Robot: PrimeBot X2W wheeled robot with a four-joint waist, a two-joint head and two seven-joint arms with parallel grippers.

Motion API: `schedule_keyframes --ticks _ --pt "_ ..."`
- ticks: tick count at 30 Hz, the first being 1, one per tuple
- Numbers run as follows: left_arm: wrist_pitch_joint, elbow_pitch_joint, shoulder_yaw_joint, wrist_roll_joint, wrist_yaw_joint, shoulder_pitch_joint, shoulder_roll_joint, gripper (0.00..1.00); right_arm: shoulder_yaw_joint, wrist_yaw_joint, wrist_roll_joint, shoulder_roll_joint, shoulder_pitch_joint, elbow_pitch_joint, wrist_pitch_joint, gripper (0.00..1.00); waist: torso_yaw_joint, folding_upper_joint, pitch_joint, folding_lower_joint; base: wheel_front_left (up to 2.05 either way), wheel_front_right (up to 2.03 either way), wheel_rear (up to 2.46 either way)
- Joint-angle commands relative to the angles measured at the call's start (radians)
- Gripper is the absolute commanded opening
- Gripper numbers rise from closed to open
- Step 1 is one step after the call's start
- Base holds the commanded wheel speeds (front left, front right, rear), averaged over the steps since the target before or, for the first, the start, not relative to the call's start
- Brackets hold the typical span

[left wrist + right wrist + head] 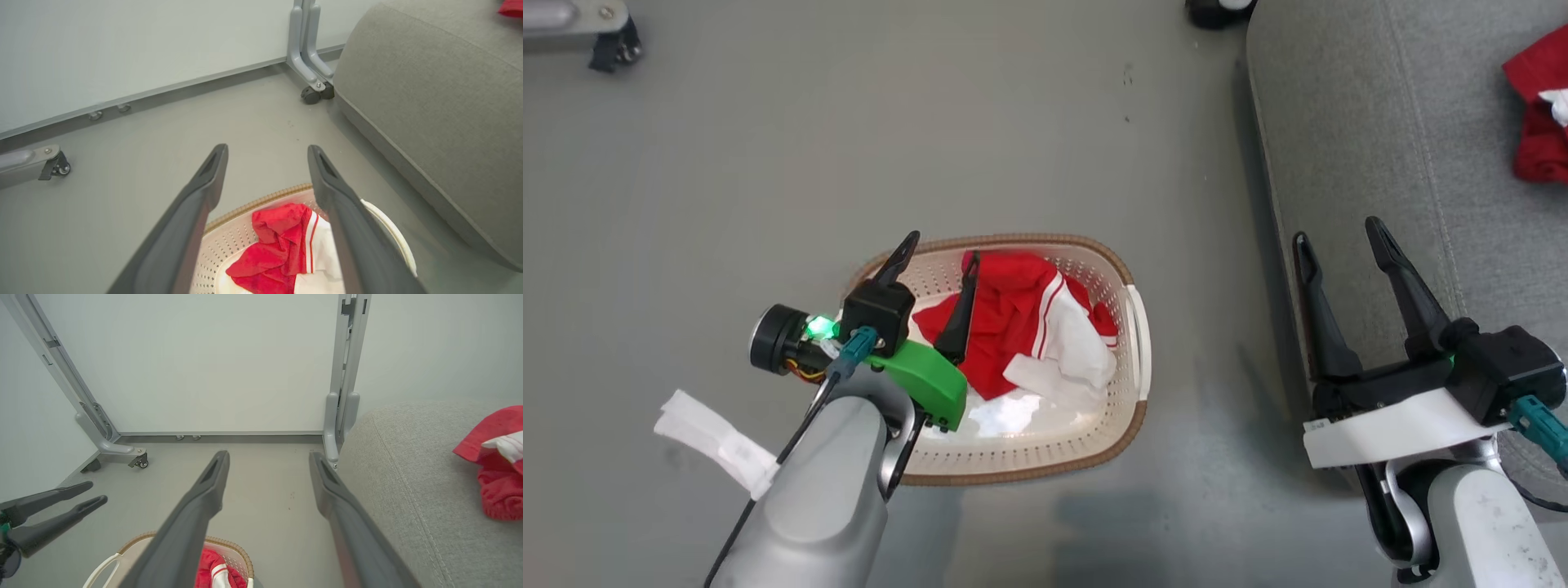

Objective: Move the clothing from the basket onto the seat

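Observation:
The cream perforated basket point(1127, 425) with a brown rim stands on the grey floor, and red and white clothing point(1021, 314) lies crumpled inside it. My left gripper point(941, 247) hangs open over the basket's left half, one finger above the red fabric and the other near the rim, holding nothing. From the left wrist, the clothing point(278, 249) lies below the open left gripper point(267, 148). My right gripper point(1335, 229) stands open and empty at the grey seat's point(1380, 122) left edge. A second red garment point(1539, 122) lies on the seat.
A crumpled white strip point(715, 441) sticks out to the left from my left forearm. Grey frame legs on casters point(314, 87) stand against the pale wall beside the seat, and another caster foot point(605, 33) is at the far left.

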Motion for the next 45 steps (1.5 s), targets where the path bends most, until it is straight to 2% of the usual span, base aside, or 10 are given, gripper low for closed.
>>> schedule_keyframes --ticks 1,17,28,32,38,45 --pt "-0.001 0.036 -0.013 -0.016 -0.007 -0.045 0.003 1.0 0.004 -0.001 0.007 0.003 -0.026 0.006 -0.014 1.0 -0.053 0.0 0.141 -0.0001 0.0 0.0 0.0" --pt "0.043 0.412 -0.178 -0.127 -0.031 -0.305 0.003 1.0 0.059 -0.001 0.034 0.015 -0.147 0.073 -0.099 1.0 -0.161 0.0 0.367 -0.0001 0.0 0.0 0.0" --pt "0.054 0.568 -0.216 -0.167 -0.041 -0.414 0.003 1.0 0.091 -0.001 0.063 0.02 -0.185 0.105 -0.139 1.0 -0.224 0.0 0.493 -0.0001 0.0 0.0 0.0" --pt "0.065 0.607 -0.213 -0.18 -0.042 -0.443 0.024 1.0 0.105 -0.001 0.074 0.021 -0.191 0.102 -0.149 1.0 -0.244 0.0 0.529 -0.0001 0.0 0.0 0.0" --pt "0.072 0.635 -0.209 -0.18 0.0 -0.493 0.066 1.0 0.124 -0.001 0.089 0.022 -0.191 0.096 -0.157 1.0 -0.272 0.0 0.574 -0.0001 0.0 0.0 0.0" --pt "0.063 0.648 -0.195 -0.198 0.022 -0.542 0.089 1.0 0.138 -0.001 0.111 0.022 -0.192 0.1 -0.166 1.0 -0.285 0.0 0.605 -0.0001 0.0 0.0 0.0"
